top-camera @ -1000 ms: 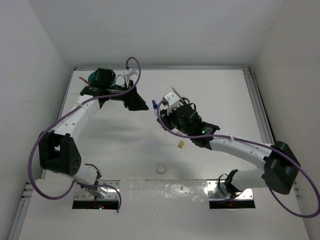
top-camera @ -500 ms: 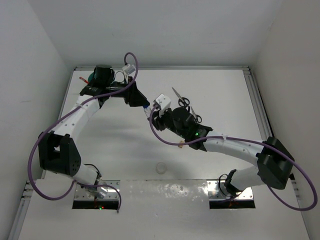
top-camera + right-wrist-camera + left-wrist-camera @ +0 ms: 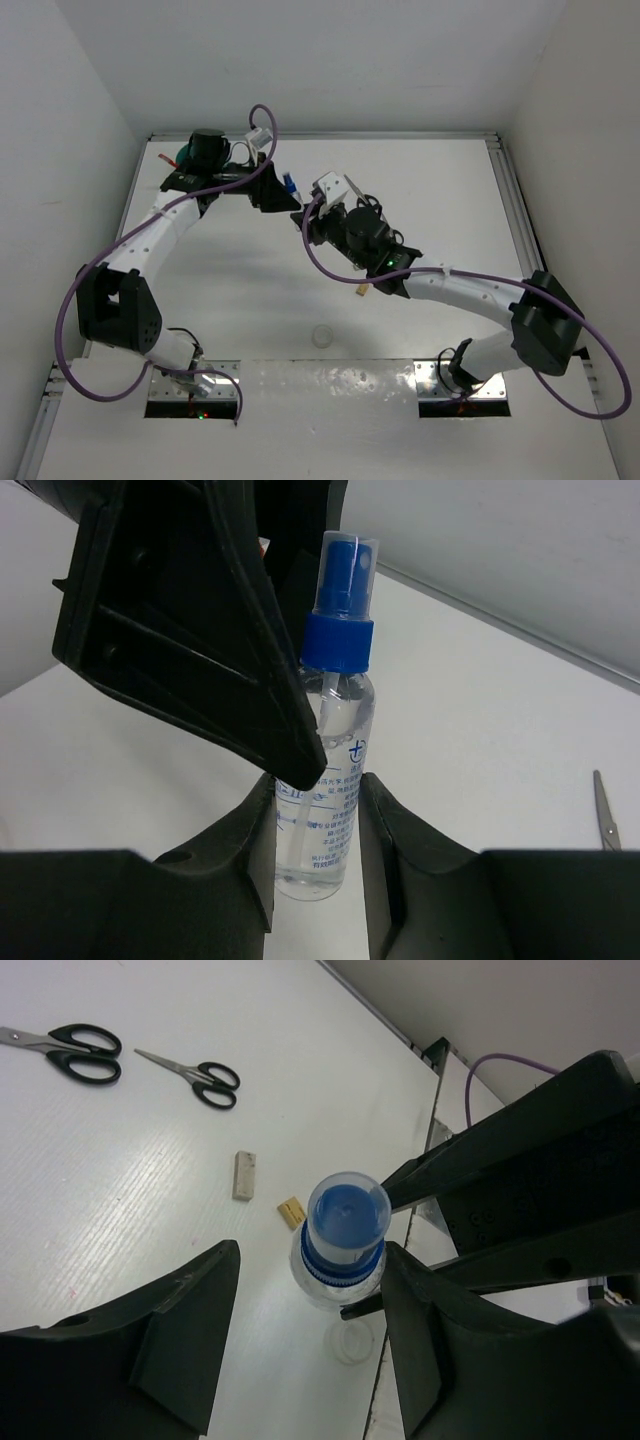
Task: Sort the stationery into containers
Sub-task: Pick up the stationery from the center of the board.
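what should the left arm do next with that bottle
Probably close the left end effector on the blue-capped bottle: its open fingers flank it, while the right end effector grips the lower body.

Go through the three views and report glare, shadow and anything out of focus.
Top external: even light, soft arm shadows on the table, glare on the glossy strip by the bases. Left wrist: spray bottle and scissors crisp, its own fingers dark and slightly soft. Right wrist: bottle's print sharp, the black fingers beside it nearly featureless.
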